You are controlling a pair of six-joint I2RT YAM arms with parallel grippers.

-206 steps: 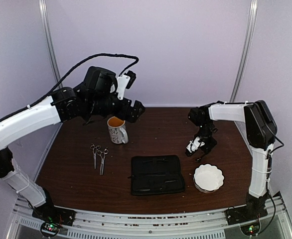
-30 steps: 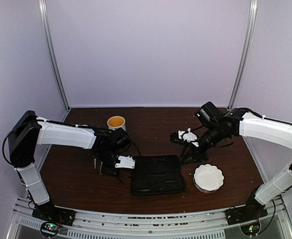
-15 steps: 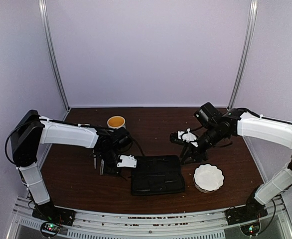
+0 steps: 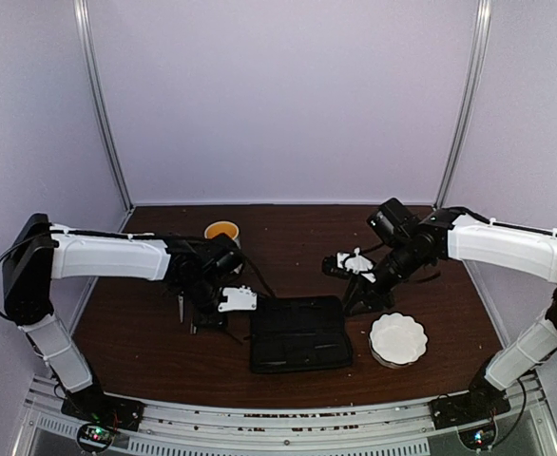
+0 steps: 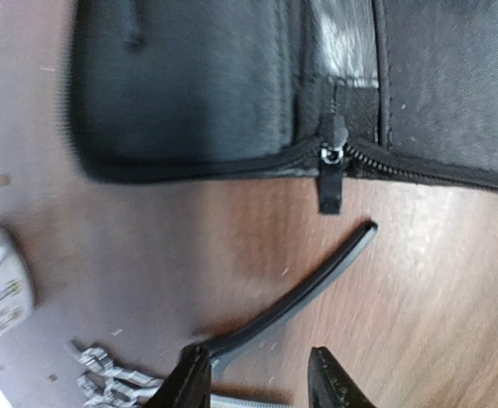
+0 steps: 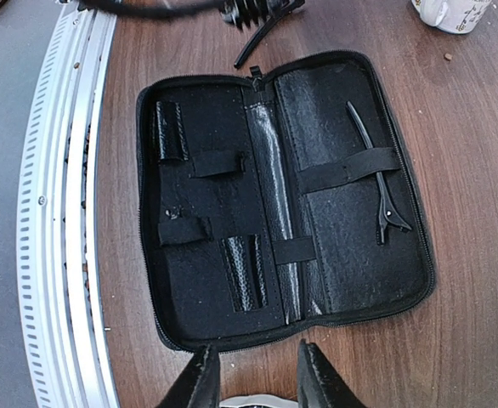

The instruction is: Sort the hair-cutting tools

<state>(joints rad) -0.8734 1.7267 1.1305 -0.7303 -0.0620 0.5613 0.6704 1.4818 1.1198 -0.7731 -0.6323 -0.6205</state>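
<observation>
The left gripper (image 5: pixel 259 382) is low over the table (image 4: pixel 297 237), just off the left edge of the zip case (image 6: pixel 351 263). Its jaws stand apart and hold nothing. One black clip (image 5: pixel 300 293) lies flat on the wood, its thick end between the fingertips and its thin end pointing at the case's zip pull (image 5: pixel 330 174) without touching it. Silver scissors (image 5: pixel 104 374) lie just beside that gripper on the side toward the table's left edge. There are two pairs. The right gripper (image 6: pixel 253 374) hangs above the right edge of the case, its jaws also apart with nothing between them. The case lies opened flat near the middle of the table's near edge. A second clip (image 6: pixel 358 132) lies in the half toward the far edge, tucked under a black elastic strap (image 6: pixel 334 174). That makes two clips in all, one in the case and one on the table. There is one case, one white patterned mug (image 4: pixel 221 231) toward the far edge left of the middle, and one white scalloped bowl (image 4: pixel 398 338) just right of the case near the near edge. The marks on the mug are too small to read.
</observation>
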